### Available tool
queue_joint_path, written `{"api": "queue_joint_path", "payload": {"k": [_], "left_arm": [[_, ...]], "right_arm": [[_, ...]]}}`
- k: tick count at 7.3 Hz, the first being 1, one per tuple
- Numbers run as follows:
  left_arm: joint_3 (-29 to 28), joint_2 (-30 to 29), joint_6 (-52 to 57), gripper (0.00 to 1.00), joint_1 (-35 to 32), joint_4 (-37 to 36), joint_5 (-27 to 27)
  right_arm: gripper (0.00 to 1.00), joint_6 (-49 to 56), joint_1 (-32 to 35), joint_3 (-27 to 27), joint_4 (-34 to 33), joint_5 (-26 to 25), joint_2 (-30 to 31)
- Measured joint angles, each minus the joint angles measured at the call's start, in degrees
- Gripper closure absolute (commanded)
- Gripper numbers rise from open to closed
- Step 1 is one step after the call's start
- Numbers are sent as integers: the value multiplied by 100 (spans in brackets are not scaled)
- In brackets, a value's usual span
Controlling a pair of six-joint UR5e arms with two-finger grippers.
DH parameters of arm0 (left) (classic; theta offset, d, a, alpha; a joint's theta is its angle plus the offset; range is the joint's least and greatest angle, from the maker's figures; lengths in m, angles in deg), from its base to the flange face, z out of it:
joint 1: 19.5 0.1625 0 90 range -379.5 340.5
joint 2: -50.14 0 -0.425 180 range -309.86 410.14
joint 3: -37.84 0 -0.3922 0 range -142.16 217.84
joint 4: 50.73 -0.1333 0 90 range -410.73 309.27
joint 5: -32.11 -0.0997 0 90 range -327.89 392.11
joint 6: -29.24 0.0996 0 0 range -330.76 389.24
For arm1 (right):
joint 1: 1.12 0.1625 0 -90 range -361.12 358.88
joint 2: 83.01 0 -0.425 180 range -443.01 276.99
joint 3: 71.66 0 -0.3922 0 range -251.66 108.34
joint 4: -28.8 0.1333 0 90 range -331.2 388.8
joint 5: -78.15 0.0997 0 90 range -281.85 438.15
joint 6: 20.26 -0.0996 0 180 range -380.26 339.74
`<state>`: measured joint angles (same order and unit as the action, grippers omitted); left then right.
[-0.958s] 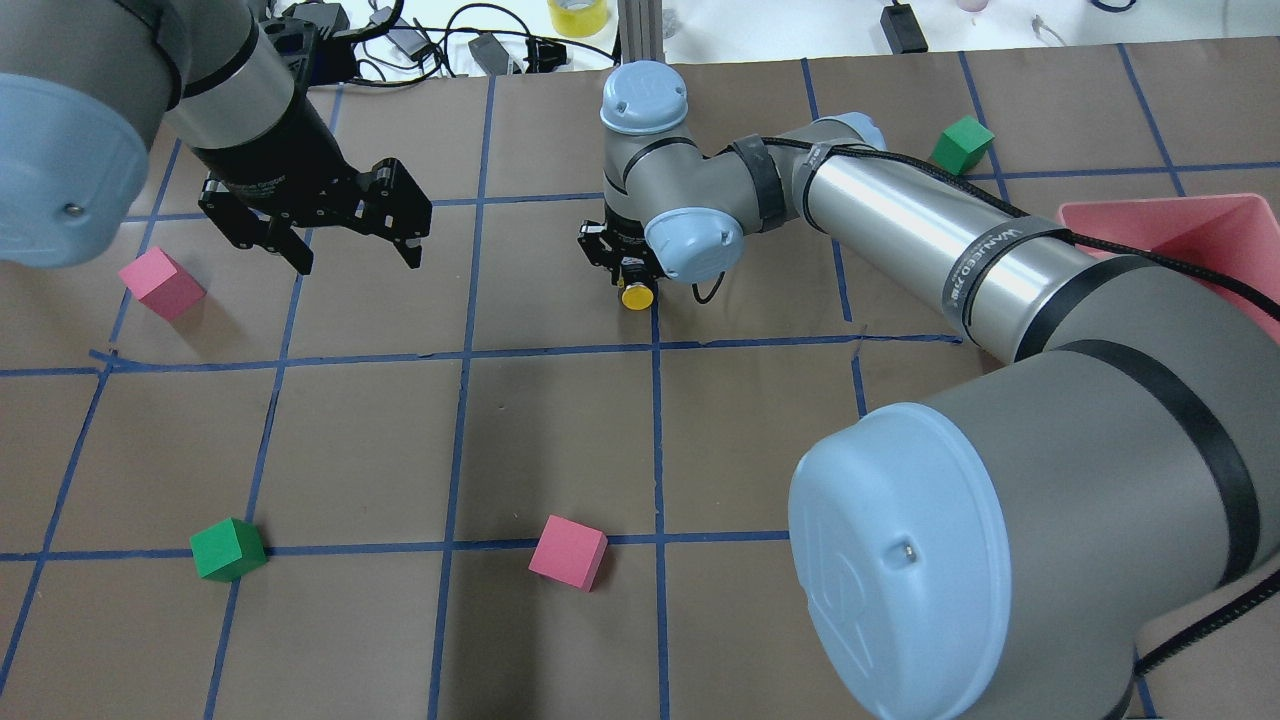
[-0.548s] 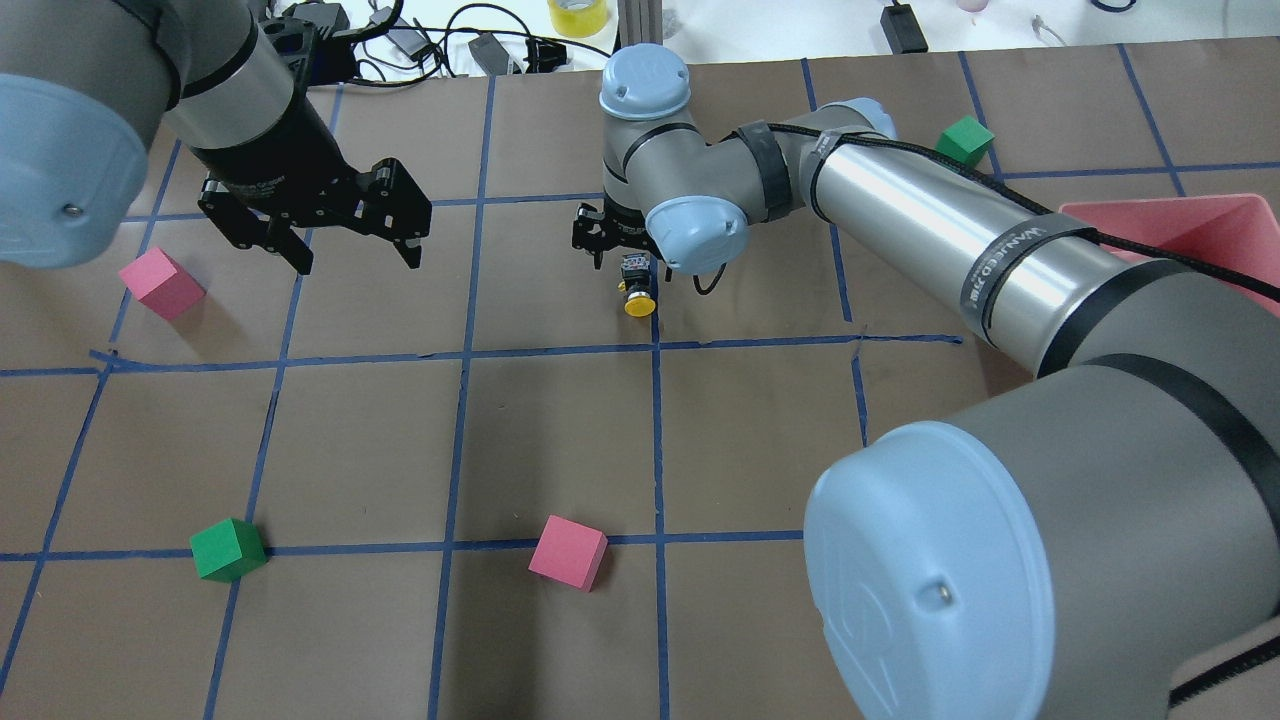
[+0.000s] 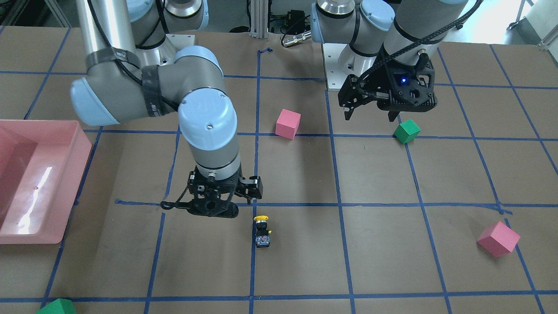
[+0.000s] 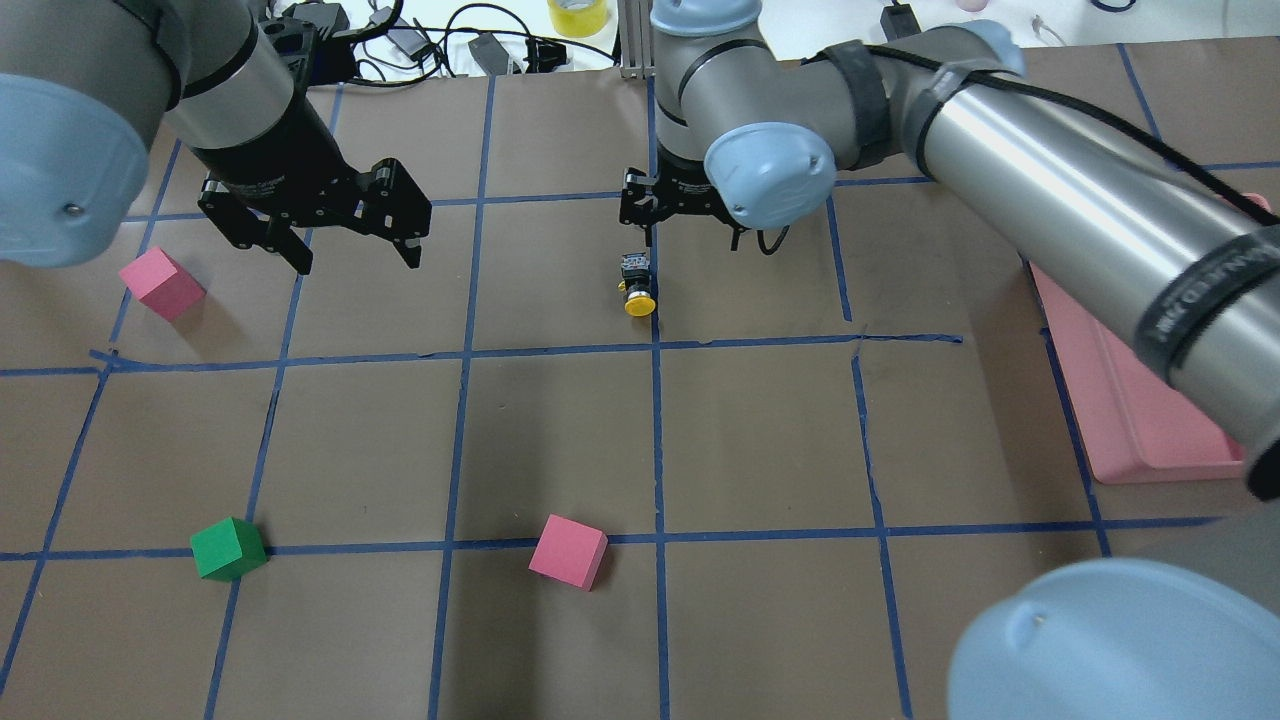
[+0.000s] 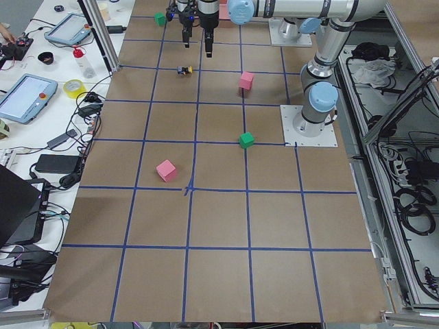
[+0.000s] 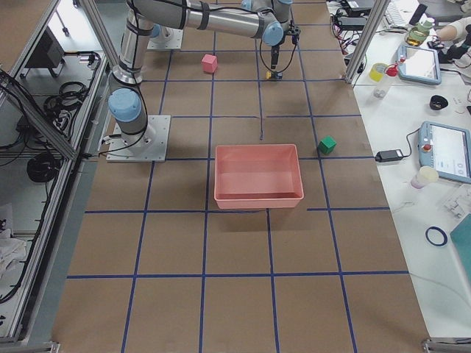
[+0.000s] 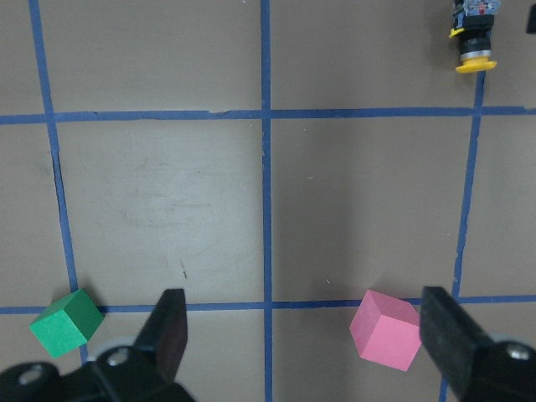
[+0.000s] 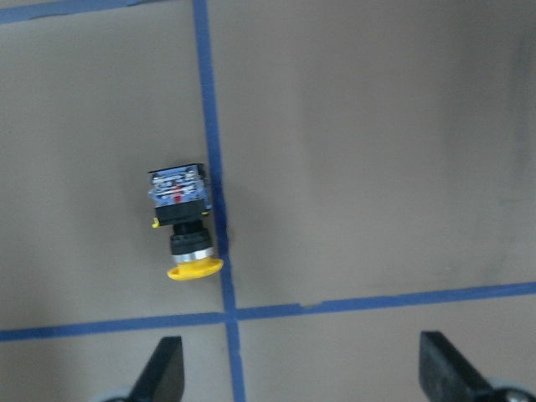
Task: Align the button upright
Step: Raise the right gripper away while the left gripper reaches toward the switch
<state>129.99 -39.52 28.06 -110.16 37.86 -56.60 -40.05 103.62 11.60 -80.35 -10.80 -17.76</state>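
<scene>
The button [image 4: 637, 285] lies on its side along a blue tape line, yellow cap toward the robot and grey-white base away from it. It also shows in the front view [image 3: 262, 231], the right wrist view [image 8: 186, 222] and the top right of the left wrist view [image 7: 473, 33]. My right gripper [image 4: 690, 235] hangs open and empty above the table, just beyond the button and apart from it; its fingers [image 8: 163, 368] frame the bottom of the wrist view. My left gripper [image 4: 355, 258] is open and empty, far to the left.
Pink cubes [image 4: 160, 283] [image 4: 567, 551] and a green cube [image 4: 228, 549] sit on the taped brown table. Another green cube [image 3: 54, 307] lies at the far edge. A pink bin [image 4: 1130, 420] stands on the right. Cables lie along the far edge [image 4: 480, 40].
My right gripper, which sat over the button a second ago, has risen and moved away to the right. The button stays lying on the tape line. The left arm has not moved.
</scene>
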Motion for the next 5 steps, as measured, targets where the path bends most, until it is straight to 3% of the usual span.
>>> {"api": "queue_joint_path", "payload": {"k": [2, 5], "left_arm": [[190, 68, -45, 0, -22, -113, -1], [646, 184, -198, 0, -118, -629, 38]], "right_arm": [[0, 843, -701, 390, 513, -29, 798], [0, 1988, -1327, 529, 1470, -367, 1713]]}}
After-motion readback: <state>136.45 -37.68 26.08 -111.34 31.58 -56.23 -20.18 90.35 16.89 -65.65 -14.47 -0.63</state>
